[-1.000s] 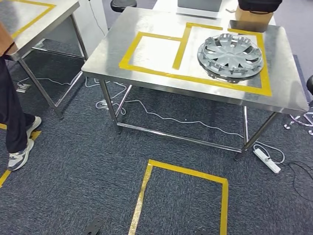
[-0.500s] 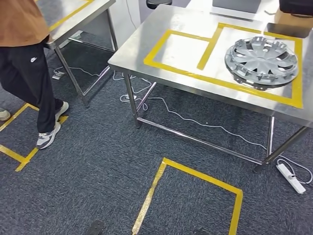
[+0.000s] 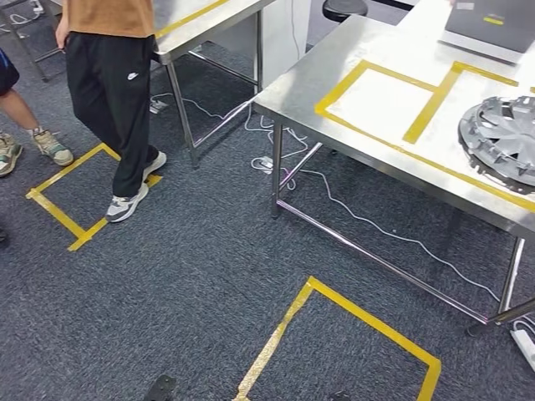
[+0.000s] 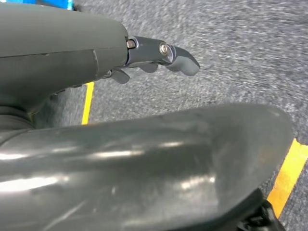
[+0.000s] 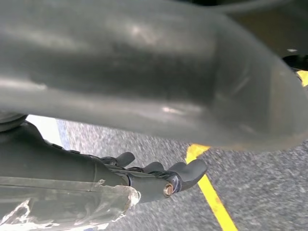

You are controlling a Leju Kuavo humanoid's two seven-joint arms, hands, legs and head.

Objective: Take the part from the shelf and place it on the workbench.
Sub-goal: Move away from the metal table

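One hubcap (image 3: 501, 142) — two tables (image 3: 354, 75).

Even, bright indoor light falls from above. The steel desk (image 3: 354, 92) shines with pale glare along its top, and soft shadow lies on the carpet (image 3: 189, 284) beneath it. The head view is sharp, with lines bending slightly toward the edges. Both wrist views are blurred: the carpet streaks, and the close grey cover (image 4: 145, 163) is out of focus, carrying soft highlights.
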